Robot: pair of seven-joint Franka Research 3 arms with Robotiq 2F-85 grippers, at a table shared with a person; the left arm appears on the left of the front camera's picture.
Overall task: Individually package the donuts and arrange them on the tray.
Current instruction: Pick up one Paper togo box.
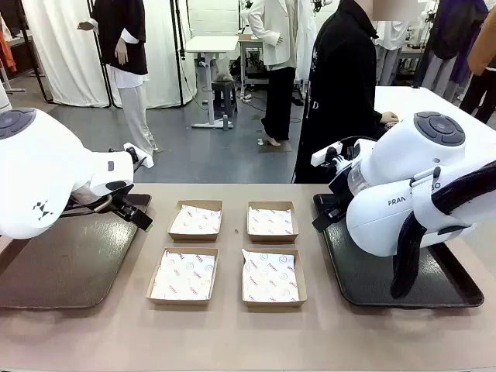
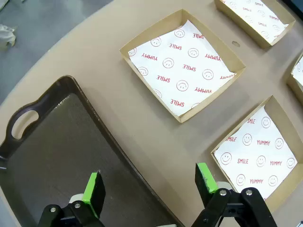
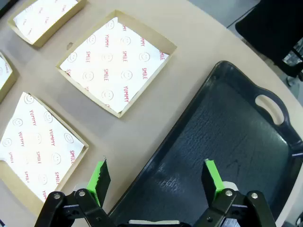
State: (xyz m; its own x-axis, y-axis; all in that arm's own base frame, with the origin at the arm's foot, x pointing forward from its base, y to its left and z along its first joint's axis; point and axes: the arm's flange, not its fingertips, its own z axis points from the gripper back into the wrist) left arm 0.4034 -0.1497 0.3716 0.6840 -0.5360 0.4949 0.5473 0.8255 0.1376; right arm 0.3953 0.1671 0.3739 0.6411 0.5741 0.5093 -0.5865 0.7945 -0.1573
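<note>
Jaws wide and empty both sides, left over the left tray (image 2: 61, 142), right over the right tray (image 3: 227, 142), lined boxes (image 1: 184, 275) midway between.

Left pincer (image 2: 149, 178) spread wide, right pincer (image 3: 155, 171) spread wide

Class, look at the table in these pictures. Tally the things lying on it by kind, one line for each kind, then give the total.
Paper-lined cardboard boxes: 4
Trays: 2 (a brown tray on the left, a black tray on the right)
Total: 6
</note>
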